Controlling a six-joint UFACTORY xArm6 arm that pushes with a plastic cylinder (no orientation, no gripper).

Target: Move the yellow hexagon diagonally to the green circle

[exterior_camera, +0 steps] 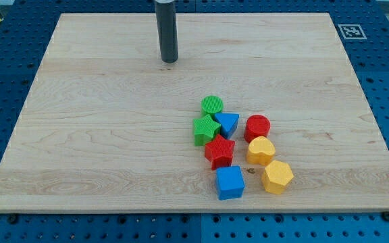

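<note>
Risk of scattering yellow heart (260, 150) and blue triangle when steering yellow hexagon (277, 177) toward green circle (212, 104); tip (170, 61) far off, no pincer fitted.

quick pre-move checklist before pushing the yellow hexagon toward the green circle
1. Yellow hexagon block visible, near the view's bottom right: ok.
2. Green circle block visible at the cluster's top: ok.
3. My tip touching no block, far up-left of the cluster: ok.
4. Diagonal path clear: not ok; yellow heart-like block and blue triangle block sit between them.
5. Tip behind the hexagon for the push: not ok.
</note>
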